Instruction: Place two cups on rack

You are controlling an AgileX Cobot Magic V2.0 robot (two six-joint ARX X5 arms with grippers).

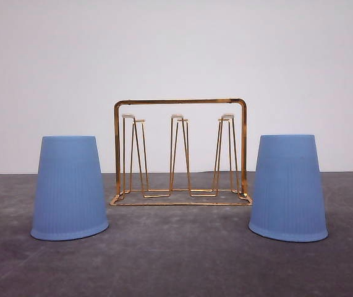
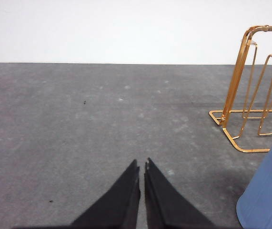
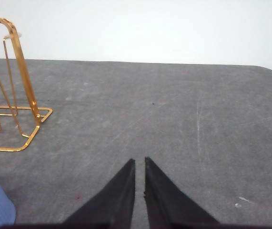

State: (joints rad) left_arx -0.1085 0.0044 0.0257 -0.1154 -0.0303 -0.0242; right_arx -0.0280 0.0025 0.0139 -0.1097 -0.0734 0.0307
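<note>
On the grey table (image 1: 176, 260) in the front view, two ribbed blue cups stood mouth-down, the left cup (image 1: 70, 187) at nine o'clock and the right cup (image 1: 288, 187) at three o'clock of the thin gold wire rack (image 1: 180, 151); they looked light, matte and slightly flexible, best pinched gently across the narrower upper wall. From the left wrist, the left gripper (image 2: 142, 164) was closed on nothing, cup edge at four o'clock. From the right wrist, the right gripper (image 3: 139, 162) was likewise closed and empty.

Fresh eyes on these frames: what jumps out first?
Two light-blue cups stand upside down on the grey table, the left cup and right cup flanking the gold wire rack, which sits centred and farther back with bare prongs. Each wrist view shows black fingers nearly together: left gripper, right gripper.
</note>
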